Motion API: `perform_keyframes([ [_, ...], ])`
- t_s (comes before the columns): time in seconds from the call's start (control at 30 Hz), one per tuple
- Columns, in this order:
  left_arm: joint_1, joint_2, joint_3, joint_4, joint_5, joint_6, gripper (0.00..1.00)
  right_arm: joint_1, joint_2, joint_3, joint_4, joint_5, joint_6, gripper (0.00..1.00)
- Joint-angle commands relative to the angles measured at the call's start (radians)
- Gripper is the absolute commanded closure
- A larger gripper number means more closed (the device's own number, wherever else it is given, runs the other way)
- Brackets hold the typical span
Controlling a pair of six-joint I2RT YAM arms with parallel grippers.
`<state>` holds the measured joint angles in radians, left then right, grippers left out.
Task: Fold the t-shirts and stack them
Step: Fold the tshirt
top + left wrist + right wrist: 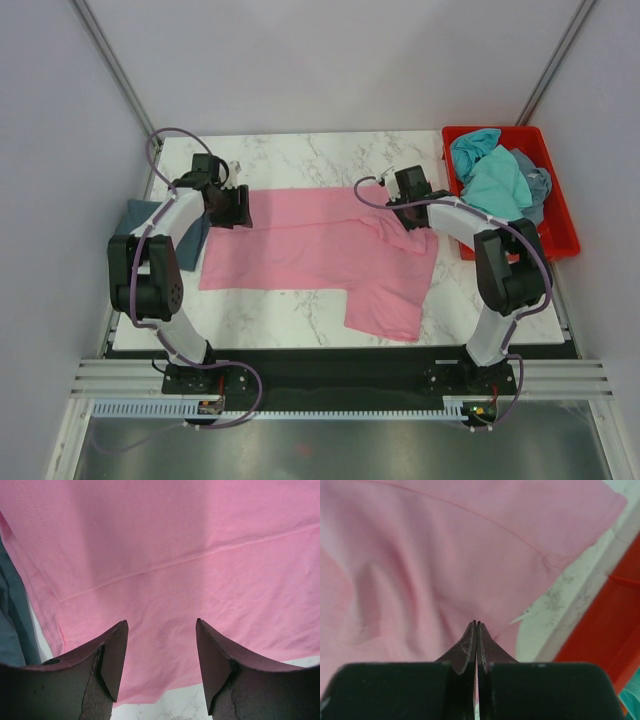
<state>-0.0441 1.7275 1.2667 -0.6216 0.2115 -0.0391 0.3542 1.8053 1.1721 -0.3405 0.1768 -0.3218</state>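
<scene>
Mid-table: pink shirt (310, 250) partly folded, far side turned in. Jaws of left gripper (161, 630) held apart over its left edge. Jaws of right gripper (477, 625) pressed together at its right edge; pinch on cloth unconfirmed. At left edge: blue shirt (145, 218), judged folded. In crate (562, 228), far right corner: turquoise shirt (495, 180) and grey-blue shirt (540, 185) left to be folded.

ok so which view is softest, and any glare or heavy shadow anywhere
Top external: evenly lit and sharp, only faint shadows on the pink t-shirt. Left wrist: stitching crisp, near jaws dark and slightly soft, cloth paler toward the right. Right wrist: softest, cloth folds and red crate edge blurred; no glare.
</scene>
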Motion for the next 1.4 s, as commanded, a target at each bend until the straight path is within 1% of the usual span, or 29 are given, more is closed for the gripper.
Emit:
perform_keyframes([
  [0.0, -0.007, -0.009, 0.034, 0.022, -0.006, -0.031, 0.36, -0.024, 0.017, 0.060, 0.035, 0.038, -0.016, 1.00],
  [0.1, -0.010, -0.019, 0.028, 0.022, -0.011, -0.030, 0.36, -0.026, -0.013, 0.077, 0.026, -0.019, -0.003, 1.00],
  [0.13, -0.010, -0.020, 0.026, 0.022, -0.018, -0.030, 0.36, -0.020, -0.024, 0.086, 0.018, -0.037, 0.006, 0.93],
  [0.17, -0.010, -0.022, 0.023, 0.022, -0.020, -0.028, 0.36, -0.011, -0.037, 0.089, 0.011, -0.063, 0.018, 0.65],
  [0.2, -0.010, -0.025, 0.020, 0.022, -0.021, -0.027, 0.35, -0.001, -0.059, 0.090, -0.008, -0.112, 0.038, 0.55],
  [0.23, -0.010, -0.025, 0.019, 0.022, -0.023, -0.027, 0.35, 0.005, -0.069, 0.090, -0.014, -0.121, 0.055, 0.50],
  [0.27, -0.010, -0.026, 0.017, 0.022, -0.024, -0.027, 0.35, 0.015, -0.075, 0.090, -0.021, -0.163, 0.075, 0.46],
  [0.33, -0.011, -0.023, 0.019, 0.022, -0.021, -0.027, 0.34, 0.025, -0.081, 0.081, -0.043, -0.174, 0.090, 0.46],
  [0.4, -0.013, -0.022, 0.025, 0.022, -0.021, -0.025, 0.34, 0.031, -0.070, 0.070, -0.051, -0.223, 0.092, 0.46],
  [0.53, -0.014, -0.020, 0.030, 0.019, -0.021, -0.025, 0.34, 0.032, -0.047, 0.049, -0.054, -0.243, 0.090, 0.48],
  [0.67, -0.014, -0.022, 0.025, 0.020, -0.024, -0.024, 0.34, 0.035, -0.026, 0.054, -0.055, -0.252, 0.090, 0.51],
  [1.07, -0.014, -0.022, 0.025, 0.016, -0.034, -0.022, 0.34, 0.065, 0.061, 0.092, -0.061, -0.250, 0.082, 0.54],
  [1.1, -0.014, -0.022, 0.025, 0.017, -0.035, -0.022, 0.34, 0.066, 0.069, 0.095, -0.063, -0.237, 0.079, 0.56],
  [1.13, -0.014, -0.022, 0.025, 0.017, -0.035, -0.022, 0.34, 0.065, 0.074, 0.104, -0.064, -0.229, 0.079, 0.65],
  [1.2, -0.014, -0.022, 0.026, 0.016, -0.037, -0.021, 0.34, 0.065, 0.077, 0.106, -0.065, -0.209, 0.070, 0.78],
  [1.23, -0.014, -0.022, 0.025, 0.016, -0.038, -0.021, 0.34, 0.063, 0.075, 0.106, -0.065, -0.203, 0.067, 0.88],
  [1.33, -0.014, -0.019, 0.026, 0.017, -0.037, -0.021, 0.34, 0.065, 0.062, 0.104, -0.065, -0.183, 0.064, 1.00],
  [1.37, -0.014, -0.017, 0.028, 0.019, -0.035, -0.022, 0.34, 0.065, 0.054, 0.103, -0.063, -0.162, 0.061, 1.00],
])
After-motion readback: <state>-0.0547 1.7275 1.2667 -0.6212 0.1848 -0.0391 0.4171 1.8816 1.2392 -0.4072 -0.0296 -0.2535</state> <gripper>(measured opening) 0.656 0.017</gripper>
